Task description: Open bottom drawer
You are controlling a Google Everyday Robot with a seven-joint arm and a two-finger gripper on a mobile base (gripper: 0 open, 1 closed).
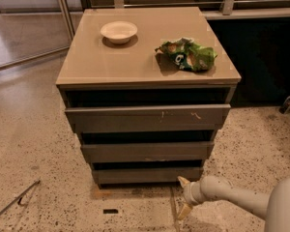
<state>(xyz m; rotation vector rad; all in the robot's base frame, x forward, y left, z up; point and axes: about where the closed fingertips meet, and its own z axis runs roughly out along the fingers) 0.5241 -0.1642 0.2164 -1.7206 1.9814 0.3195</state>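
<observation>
Surroundings: white bowl [119,31] and crumpled green bag [187,54] sit apart on the cabinet top [135,64]; a thin rod [14,202] lies on the floor [38,144]
Overhang: top drawer [147,117] and middle drawer [147,152] jut out above
Bottom drawer [145,174]: lowest of three, just above the floor
Gripper [182,196]: mine, low at that drawer's right lower corner, jaws spread, pinching nothing
Hidden: whether my upper fingertip [183,181] touches the face I cannot tell; drawer insides are dark; my arm is cut off at the right edge

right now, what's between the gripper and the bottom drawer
In the camera view, nothing: the gripper sits at the lower right edge of the bottom drawer, over bare floor.
</observation>
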